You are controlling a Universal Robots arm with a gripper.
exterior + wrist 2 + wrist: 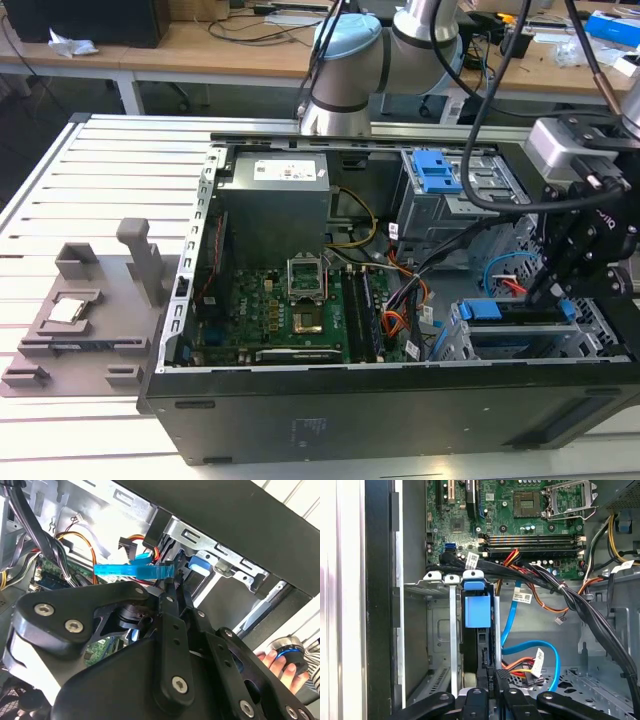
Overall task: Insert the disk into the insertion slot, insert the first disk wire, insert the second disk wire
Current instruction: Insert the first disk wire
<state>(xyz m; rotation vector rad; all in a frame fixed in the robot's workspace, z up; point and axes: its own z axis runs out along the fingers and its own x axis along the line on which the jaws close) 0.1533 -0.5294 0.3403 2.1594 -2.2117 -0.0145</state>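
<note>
The disk [510, 312], in its bright blue carrier, sits inside the insertion slot [590, 338], the low silver cage at the exterior view's right. In the first wrist view the carrier's blue tab [477, 611] stands between the cage's silver rails [452, 630]. My gripper [548, 293] hangs over the disk's end inside the case. Its fingers [506, 686] are shut on a black wire connector [487, 666] that is pressed against the disk's edge. In the second wrist view a light blue flat wire [131, 571] runs out from my gripper [170, 583].
The open black computer case [380, 420] lies on a slatted white table. Black and orange cable bundles [570, 600] cross beside the cage. A taller grey cage with a blue latch [436, 172] stands behind. A person's hand [270, 661] rests outside the case.
</note>
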